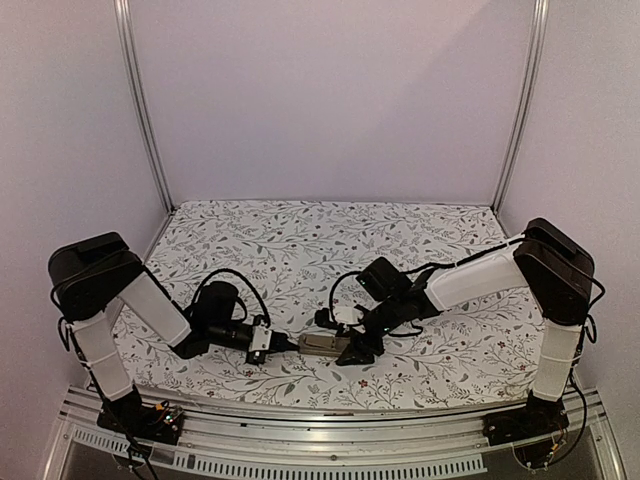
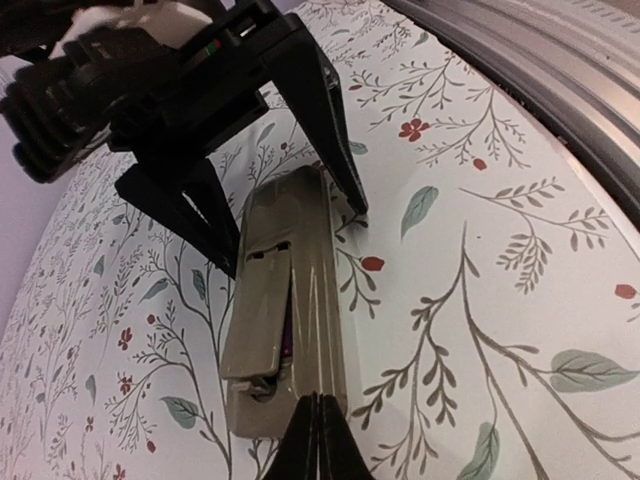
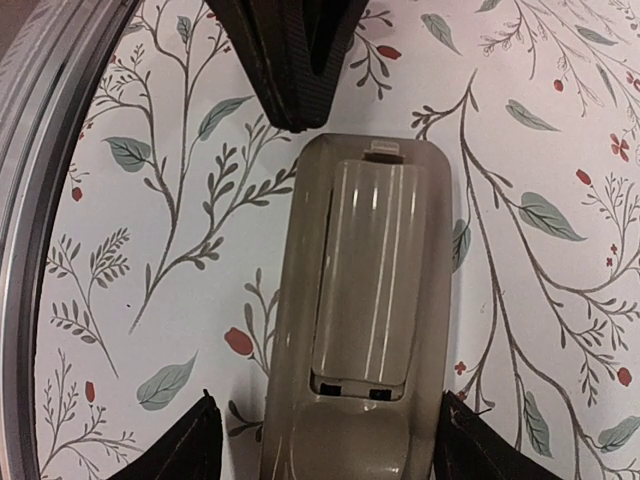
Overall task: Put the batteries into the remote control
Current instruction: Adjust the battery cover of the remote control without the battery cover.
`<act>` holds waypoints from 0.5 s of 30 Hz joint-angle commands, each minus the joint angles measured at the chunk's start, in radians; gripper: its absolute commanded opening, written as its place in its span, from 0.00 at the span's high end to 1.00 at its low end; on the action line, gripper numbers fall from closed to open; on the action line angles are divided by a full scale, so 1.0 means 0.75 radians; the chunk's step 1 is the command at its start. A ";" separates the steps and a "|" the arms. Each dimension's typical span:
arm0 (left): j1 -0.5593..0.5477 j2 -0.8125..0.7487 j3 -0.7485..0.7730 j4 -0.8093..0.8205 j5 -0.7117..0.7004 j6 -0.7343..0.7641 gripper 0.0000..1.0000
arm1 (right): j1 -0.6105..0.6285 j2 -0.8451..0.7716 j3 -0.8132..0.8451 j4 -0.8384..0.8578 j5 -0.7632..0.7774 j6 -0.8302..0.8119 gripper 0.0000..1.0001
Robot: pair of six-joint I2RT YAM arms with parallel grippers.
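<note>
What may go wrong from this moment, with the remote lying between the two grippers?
1. The right gripper straddles one end of the remote with open jaws, so nothing seems to clamp it. A push from the shut left gripper at the other end may slide or turn it on the cloth.
2. The left wrist view shows a dark slit beside the cover. If it is unseated, squeezing might jam it.

The remote control (image 1: pixel 322 345) lies on the table (image 1: pixel 300 240) near its front edge. The left gripper (image 1: pixel 288 340) sits at its left end. The right gripper (image 1: pixel 355 350) straddles its right end.
</note>
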 commanded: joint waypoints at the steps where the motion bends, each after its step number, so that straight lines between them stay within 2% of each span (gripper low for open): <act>1: -0.007 -0.049 -0.001 -0.025 -0.048 -0.034 0.99 | 0.010 0.003 -0.031 -0.053 0.042 0.021 0.29; 7: 0.006 -0.013 0.078 -0.002 -0.198 -0.140 1.00 | 0.010 0.001 -0.034 -0.053 0.043 0.033 0.29; 11: 0.007 0.015 0.085 -0.042 -0.187 -0.097 1.00 | 0.010 -0.002 -0.040 -0.053 0.048 0.035 0.29; 15: 0.006 0.039 0.130 -0.049 -0.192 -0.143 1.00 | 0.010 -0.006 -0.048 -0.053 0.048 0.031 0.29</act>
